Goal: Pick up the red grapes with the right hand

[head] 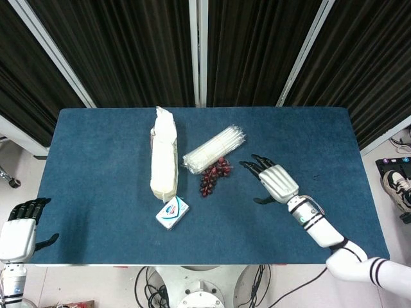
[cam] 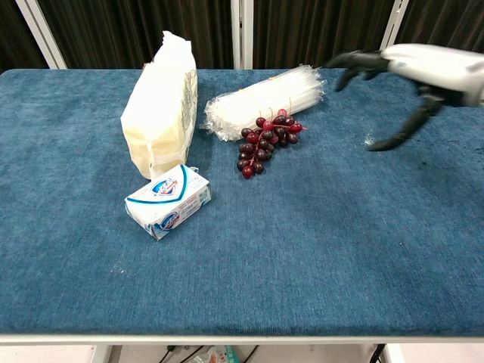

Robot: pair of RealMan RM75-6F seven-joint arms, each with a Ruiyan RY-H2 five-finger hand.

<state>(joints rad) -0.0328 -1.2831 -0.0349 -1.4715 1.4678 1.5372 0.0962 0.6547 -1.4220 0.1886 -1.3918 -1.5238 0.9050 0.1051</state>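
Note:
A bunch of dark red grapes [head: 214,174] [cam: 266,141] lies on the blue table, touching the near edge of a clear bag of white sticks [head: 214,149] [cam: 265,100]. My right hand [head: 275,179] [cam: 412,74] hovers over the table to the right of the grapes, fingers spread and holding nothing, with its fingertips still a short gap from the bunch. My left hand [head: 18,231] hangs off the table's front left corner, fingers apart and empty; the chest view does not show it.
A tall cream-coloured bag [head: 164,153] [cam: 161,106] lies left of the grapes. A white and blue soap box [head: 172,213] [cam: 168,200] sits in front of it. The blue table [head: 96,160] [cam: 318,257] has dark curtains behind it.

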